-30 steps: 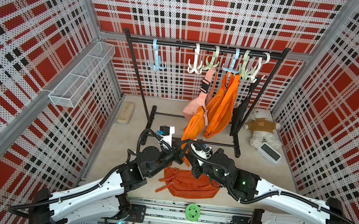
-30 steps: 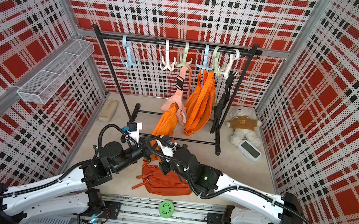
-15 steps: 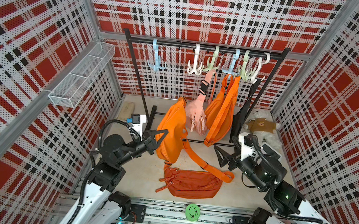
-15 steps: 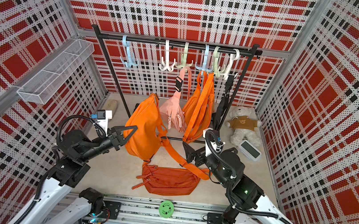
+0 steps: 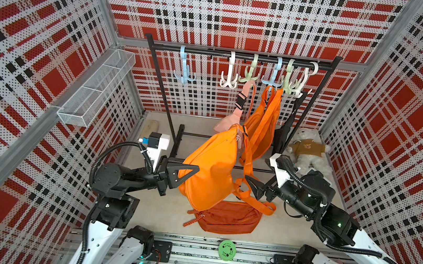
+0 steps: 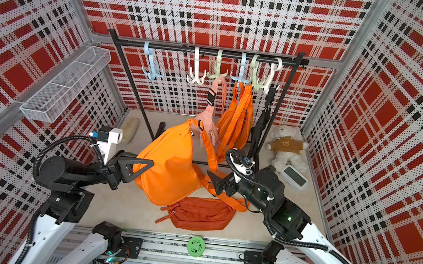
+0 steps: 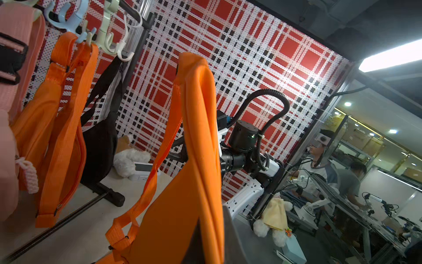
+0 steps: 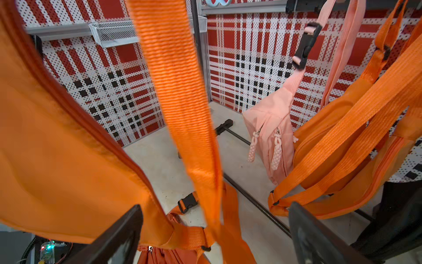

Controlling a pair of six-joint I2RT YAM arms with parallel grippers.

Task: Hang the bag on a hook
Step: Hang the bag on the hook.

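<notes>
hook (image 5: 184, 72): 6 | bag (image 5: 211, 171): 5 | teddy bear (image 5: 308, 151): 1 | rack (image 5: 209, 52): 1

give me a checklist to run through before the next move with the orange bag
1. Grip: left tool shut on the orange bag: ok.
2. Second grasp ready: right tool open, strap hanging between its jaws: ok.
3. Free hook: lone blue hook carries nothing: ok.
4. Orange bag clear of the rust bag on the floor: cannot tell, they overlap in both top views.
5. Strap free of the hung pink bag: cannot tell, its upper end is not traceable.
</notes>
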